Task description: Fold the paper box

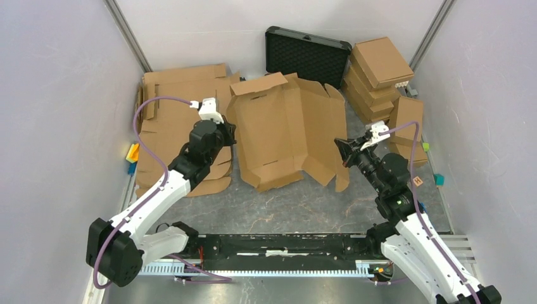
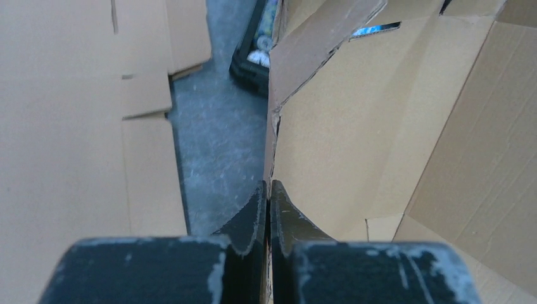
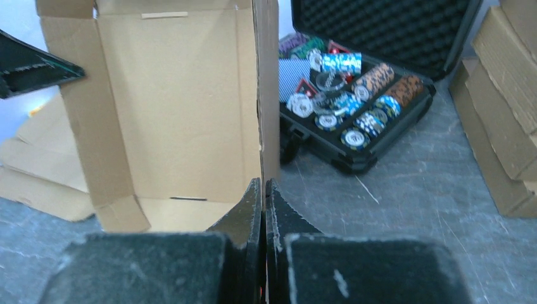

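Observation:
The paper box (image 1: 278, 126) is held partly opened above mid-table, plain brown, with its side panels raised. My left gripper (image 1: 229, 132) is at the box's left edge. In the left wrist view that gripper (image 2: 268, 190) is shut on the thin edge of an upright panel (image 2: 354, 145). My right gripper (image 1: 339, 149) is at the box's right side. In the right wrist view it (image 3: 263, 187) is shut on the edge of a standing panel (image 3: 266, 95), with the box's inside (image 3: 183, 107) to its left.
Flat cardboard sheets (image 1: 171, 120) lie under the left arm. An open black case (image 1: 307, 54) holding colourful chips (image 3: 354, 107) stands at the back. Folded boxes (image 1: 380, 76) are stacked at the back right. Small coloured blocks (image 1: 132, 154) sit by the left wall.

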`<state>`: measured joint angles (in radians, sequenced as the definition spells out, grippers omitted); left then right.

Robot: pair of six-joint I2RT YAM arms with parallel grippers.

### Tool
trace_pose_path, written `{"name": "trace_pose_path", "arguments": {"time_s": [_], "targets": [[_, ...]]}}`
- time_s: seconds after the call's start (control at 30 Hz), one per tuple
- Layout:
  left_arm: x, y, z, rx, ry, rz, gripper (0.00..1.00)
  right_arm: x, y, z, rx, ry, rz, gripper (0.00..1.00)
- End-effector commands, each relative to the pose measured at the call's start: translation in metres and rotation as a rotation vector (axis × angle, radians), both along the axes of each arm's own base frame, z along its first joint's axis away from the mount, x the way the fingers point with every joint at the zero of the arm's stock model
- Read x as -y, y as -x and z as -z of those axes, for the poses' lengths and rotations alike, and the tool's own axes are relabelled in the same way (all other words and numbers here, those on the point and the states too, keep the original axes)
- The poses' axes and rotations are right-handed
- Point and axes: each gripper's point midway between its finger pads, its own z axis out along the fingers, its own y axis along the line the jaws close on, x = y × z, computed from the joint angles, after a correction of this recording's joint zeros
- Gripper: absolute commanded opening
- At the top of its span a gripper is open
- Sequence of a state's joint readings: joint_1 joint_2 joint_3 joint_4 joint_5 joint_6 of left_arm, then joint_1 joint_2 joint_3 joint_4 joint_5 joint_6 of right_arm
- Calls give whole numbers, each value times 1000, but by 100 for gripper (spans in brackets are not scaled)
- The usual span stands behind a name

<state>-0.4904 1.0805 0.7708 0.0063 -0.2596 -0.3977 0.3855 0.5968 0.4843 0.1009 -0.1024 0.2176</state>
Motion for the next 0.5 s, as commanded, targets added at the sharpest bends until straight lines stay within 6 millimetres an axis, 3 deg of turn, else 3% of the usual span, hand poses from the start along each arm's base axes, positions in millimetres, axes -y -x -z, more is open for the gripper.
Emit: {"name": "trace_pose_path", "arguments": {"time_s": [0.0,0.13,0.33,0.47], "targets": [[11,-15,-68,213,48,27,2,-11,2,-69,140,-128,-45,0],[16,-7,-71,289,44,46,2,-16,5,-63,129,-162,-73,0],[19,17,-47,372,-30,46,2,-9,9,13,16,-115,-39,0],[24,28,-34,384,-70,62,2,1,16,46,-26,-65,-4,0]]}}
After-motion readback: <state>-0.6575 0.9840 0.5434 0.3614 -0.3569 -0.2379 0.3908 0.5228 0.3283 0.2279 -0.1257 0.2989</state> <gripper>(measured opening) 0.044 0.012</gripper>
